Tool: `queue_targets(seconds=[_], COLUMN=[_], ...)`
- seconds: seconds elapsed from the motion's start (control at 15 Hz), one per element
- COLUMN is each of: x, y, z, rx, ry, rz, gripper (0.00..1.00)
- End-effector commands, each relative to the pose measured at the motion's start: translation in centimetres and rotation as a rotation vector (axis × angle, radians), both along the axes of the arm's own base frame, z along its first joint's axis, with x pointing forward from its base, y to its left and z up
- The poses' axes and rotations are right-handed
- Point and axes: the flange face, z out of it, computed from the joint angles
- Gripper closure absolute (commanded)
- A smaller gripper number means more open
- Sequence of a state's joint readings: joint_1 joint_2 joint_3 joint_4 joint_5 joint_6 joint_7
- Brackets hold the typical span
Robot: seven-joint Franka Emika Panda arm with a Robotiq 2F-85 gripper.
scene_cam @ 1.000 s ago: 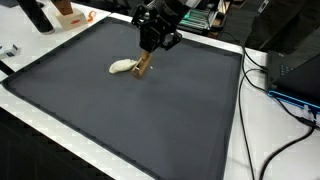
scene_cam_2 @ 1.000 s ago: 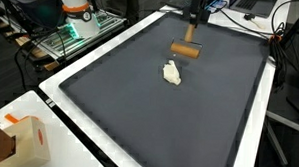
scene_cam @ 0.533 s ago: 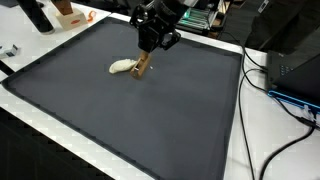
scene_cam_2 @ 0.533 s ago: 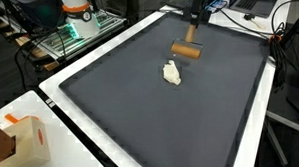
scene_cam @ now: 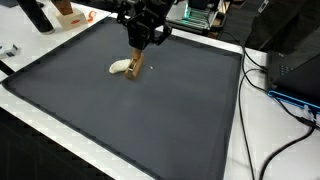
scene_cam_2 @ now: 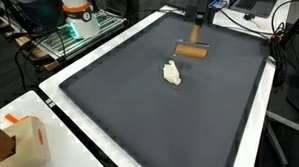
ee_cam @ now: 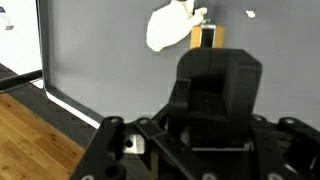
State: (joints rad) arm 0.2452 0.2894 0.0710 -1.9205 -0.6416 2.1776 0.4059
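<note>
A short wooden cylinder (scene_cam: 135, 66) (scene_cam_2: 191, 52) hangs above the dark grey mat (scene_cam: 150, 120) (scene_cam_2: 148, 113), and my gripper (scene_cam: 140, 54) (scene_cam_2: 196, 41) holds it from above, shut on it. A crumpled white lump (scene_cam: 118, 68) (scene_cam_2: 172, 72) lies on the mat right beside the cylinder; I cannot tell whether they touch. In the wrist view the gripper's black housing fills the lower half and hides the fingertips. Above it show the wooden cylinder (ee_cam: 205, 37) and the white lump (ee_cam: 168, 25).
The mat lies on a white table (scene_cam_2: 59, 100). Off the mat stand an orange-and-white object (scene_cam: 68, 14) (scene_cam_2: 77, 6), a dark bottle (scene_cam: 38, 15), a cardboard box (scene_cam_2: 22, 139) and cables (scene_cam: 290, 105). Wood floor (ee_cam: 35, 140) lies past the mat's edge.
The gripper has shifted sideways with the wooden cylinder, bringing it closer to the white lump in one exterior view. The white lump has not moved.
</note>
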Motion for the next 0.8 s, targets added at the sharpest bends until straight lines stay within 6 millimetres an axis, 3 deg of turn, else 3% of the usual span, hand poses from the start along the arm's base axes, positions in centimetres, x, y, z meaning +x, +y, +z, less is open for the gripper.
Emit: queue_targets(seconds=[0.0,0.73], x=[-1.2,-3.6], y=[-2.6,-9.4], z=[2.4,9.2], rx=[0.067,0.161], ry=[0.011,0.180], rz=[0.108,0.384], gripper=[0.77,0.77])
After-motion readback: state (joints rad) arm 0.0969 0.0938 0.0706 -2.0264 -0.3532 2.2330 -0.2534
